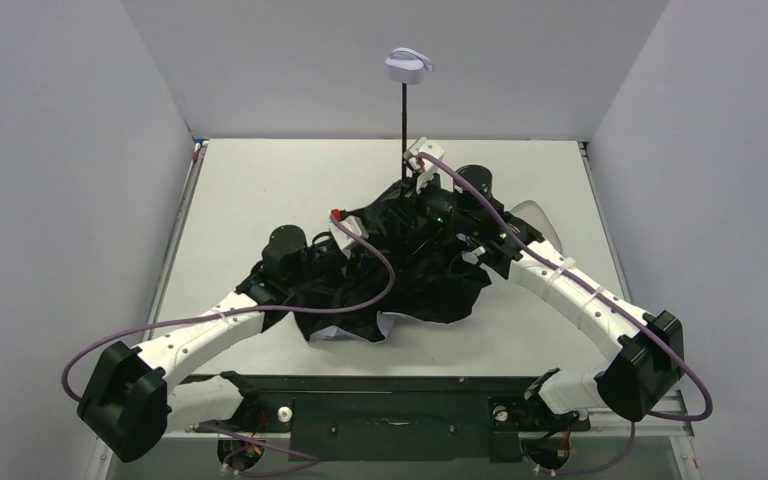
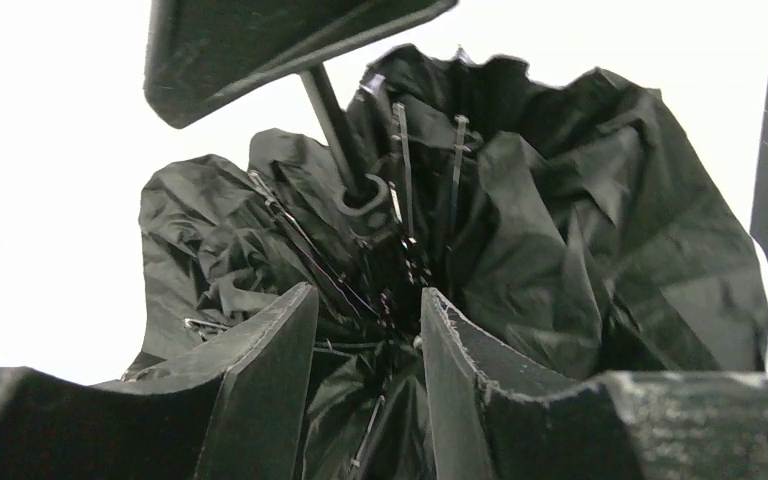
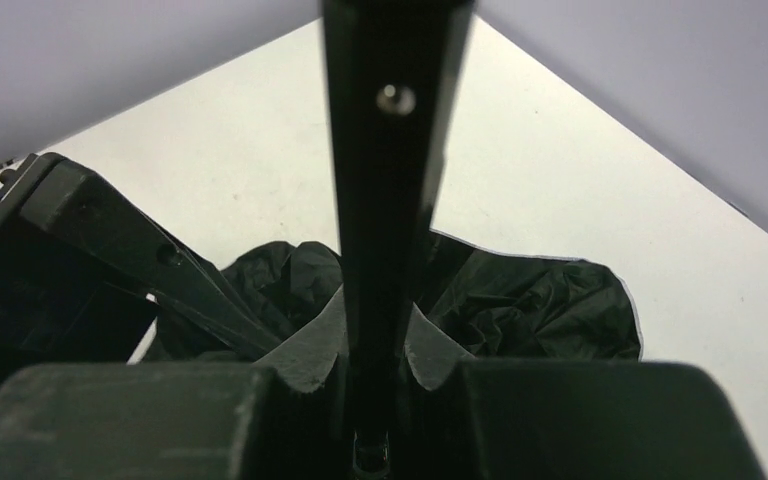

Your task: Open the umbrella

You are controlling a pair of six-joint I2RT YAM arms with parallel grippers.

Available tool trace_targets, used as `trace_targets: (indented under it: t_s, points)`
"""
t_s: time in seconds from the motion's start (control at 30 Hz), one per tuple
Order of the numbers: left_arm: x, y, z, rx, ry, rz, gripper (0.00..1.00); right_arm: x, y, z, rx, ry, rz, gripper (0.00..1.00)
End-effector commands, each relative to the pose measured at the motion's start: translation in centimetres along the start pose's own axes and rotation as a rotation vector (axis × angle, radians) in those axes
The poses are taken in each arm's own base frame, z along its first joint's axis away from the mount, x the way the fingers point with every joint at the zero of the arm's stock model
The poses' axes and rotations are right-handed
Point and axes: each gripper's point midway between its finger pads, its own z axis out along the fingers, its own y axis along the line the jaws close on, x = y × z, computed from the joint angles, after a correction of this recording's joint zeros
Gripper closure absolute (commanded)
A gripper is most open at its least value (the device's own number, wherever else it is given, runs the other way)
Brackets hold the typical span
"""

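Observation:
The umbrella stands upside down. Its lavender knob handle (image 1: 408,66) is at the top of the thin black shaft (image 1: 402,125), and the crumpled canopy (image 1: 415,285) lies black side up on the table. My right gripper (image 1: 422,180) is shut on the shaft just above the canopy; in the right wrist view the shaft (image 3: 390,150) runs between its fingertips (image 3: 375,330). My left gripper (image 1: 352,232) is buried in the middle of the canopy. In the left wrist view its jaws (image 2: 368,295) stand partway closed, with folds of fabric (image 2: 560,250) and thin metal ribs (image 2: 403,160) filling the gap.
A pale oval case (image 1: 544,222) lies on the white table (image 1: 260,190) just right of the right arm. Grey walls close in the left, back and right. The other gripper's finger (image 2: 260,50) hangs over the canopy in the left wrist view.

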Motion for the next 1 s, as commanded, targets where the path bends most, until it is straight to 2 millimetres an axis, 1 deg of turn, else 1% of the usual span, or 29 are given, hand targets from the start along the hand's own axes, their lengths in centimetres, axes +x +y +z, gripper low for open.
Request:
trace_targets:
  t_s: [0.0, 0.03, 0.07, 0.17, 0.27, 0.33, 0.5, 0.6, 0.67, 0.77, 0.8, 0.83, 0.87, 0.9, 0.93, 0.97]
  points:
    - [-6.2, 3.2, 0.6, -0.186, -0.239, 0.015, 0.59, -6.2, -0.1, -0.3, 0.025, -0.209, 0.001, 1.00]
    - [-6.6, 3.3, 0.7, -0.204, -0.260, 0.020, 0.59, -6.0, 0.0, -0.3, 0.026, -0.206, 0.015, 1.00]
    - [-6.4, 3.3, 1.2, -0.205, -0.259, 0.020, 0.59, -5.8, -0.1, -0.2, 0.030, -0.202, 0.023, 1.00]
    - [-7.0, 3.5, 2.1, -0.227, -0.290, 0.031, 0.59, -5.5, -0.1, -0.1, 0.035, -0.196, 0.049, 1.00]
    - [-7.6, 3.0, 3.0, -0.212, -0.303, 0.041, 0.60, -5.6, -0.1, -0.1, 0.038, -0.200, 0.063, 1.00]
    - [-7.4, 2.9, 3.5, -0.210, -0.301, 0.039, 0.60, -5.7, -0.1, -0.1, 0.038, -0.204, 0.072, 1.00]
    - [-6.4, 3.9, 4.3, -0.258, -0.279, 0.002, 0.66, -5.8, 0.3, -0.2, 0.029, -0.208, 0.091, 1.00]
    - [-5.7, 3.8, 4.6, -0.249, -0.248, -0.021, 0.70, -5.7, 0.6, -0.1, 0.020, -0.203, 0.101, 1.00]
    - [-4.7, 3.8, 4.6, -0.258, -0.216, -0.040, 0.73, -5.8, 0.7, -0.2, 0.016, -0.204, 0.105, 1.00]
    - [-1.8, 4.4, 4.7, -0.295, -0.122, -0.070, 0.80, -6.2, 0.8, -0.2, 0.012, -0.209, 0.107, 1.00]
    - [-0.5, 4.5, 4.6, -0.309, -0.076, -0.082, 0.82, -6.4, 0.8, -0.2, 0.011, -0.211, 0.106, 1.00]
    - [0.3, 4.5, 4.6, -0.313, -0.049, -0.085, 0.83, -6.7, 0.9, -0.2, 0.007, -0.216, 0.103, 1.00]
    - [1.7, 4.2, 4.5, -0.304, -0.007, -0.088, 0.84, -6.8, 0.9, -0.2, 0.006, -0.218, 0.101, 1.00]
    - [2.5, 4.0, 4.4, -0.295, 0.017, -0.077, 0.84, -7.1, 0.9, -0.2, 0.004, -0.223, 0.098, 1.00]
    - [3.9, 3.5, 4.2, -0.281, 0.054, -0.079, 0.84, -7.3, 0.9, -0.3, 0.003, -0.227, 0.094, 1.00]
    - [4.6, 3.3, 4.0, -0.276, 0.073, -0.075, 0.84, -7.8, 0.9, -0.3, 0.002, -0.237, 0.091, 1.00]
